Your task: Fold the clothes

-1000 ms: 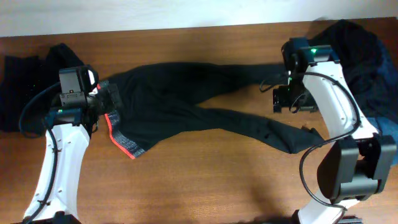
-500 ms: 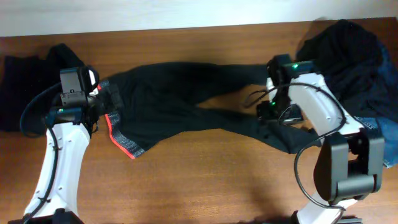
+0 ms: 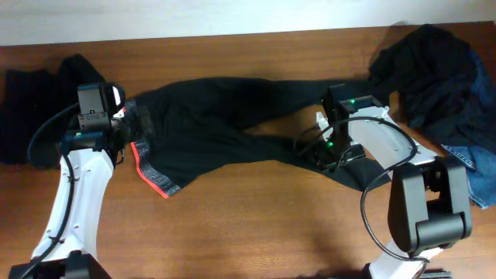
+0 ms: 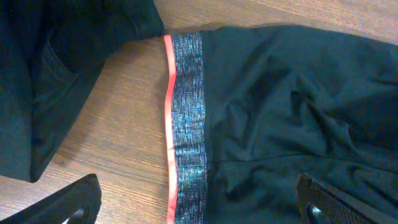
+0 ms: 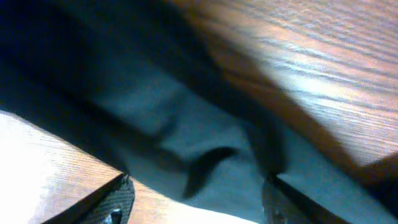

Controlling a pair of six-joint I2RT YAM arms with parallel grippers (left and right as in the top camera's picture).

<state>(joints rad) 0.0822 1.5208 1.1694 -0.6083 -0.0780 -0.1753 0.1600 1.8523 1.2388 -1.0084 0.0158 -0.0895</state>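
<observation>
Black long trousers (image 3: 232, 124) lie spread across the table, legs running right. Their red-and-grey waistband (image 3: 149, 170) is at the left and shows clearly in the left wrist view (image 4: 186, 124). My left gripper (image 3: 128, 128) hovers open over that waistband (image 4: 199, 214), one finger (image 4: 71, 205) above bare wood and the other above black fabric. My right gripper (image 3: 318, 153) is low over the lower trouser leg (image 5: 205, 143). Its fingers (image 5: 112, 202) stand apart astride a fold of the fabric, not pinching it.
A heap of dark clothes (image 3: 434, 66) lies at the back right, with blue denim jeans (image 3: 473, 167) at the right edge. Another dark garment (image 3: 31, 101) sits at the far left, beside the left arm. Bare wood (image 3: 256, 225) runs along the front.
My right arm has swung left and toward the front, from the upper leg's end down onto the lower leg, its jaws narrowing somewhat. The left arm has held still.
</observation>
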